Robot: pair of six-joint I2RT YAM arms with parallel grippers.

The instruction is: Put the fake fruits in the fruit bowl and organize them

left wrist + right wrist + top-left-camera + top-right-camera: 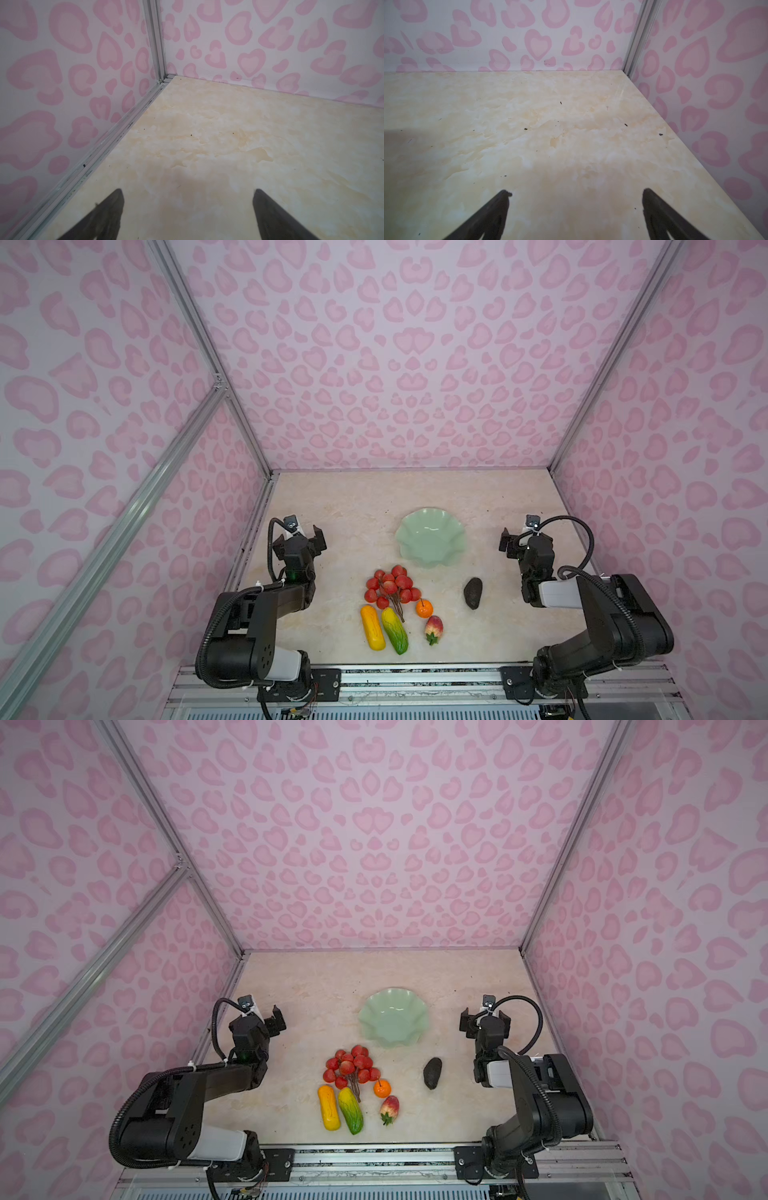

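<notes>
Lying outside the fruit bowl (430,537) are 6 fake fruits (390,588).

A robot test cell of the laboratory kind is shown. A small marbled tabletop (353,510) is boxed in on three sides by tall panels (395,344) papered in a pink heart print, and these are framed by bare aluminium profiles (219,379). The left arm (257,614) and the right arm (611,614), with their cables exposed, are bolted to a slotted metal rail (415,676) along the open front.
</notes>
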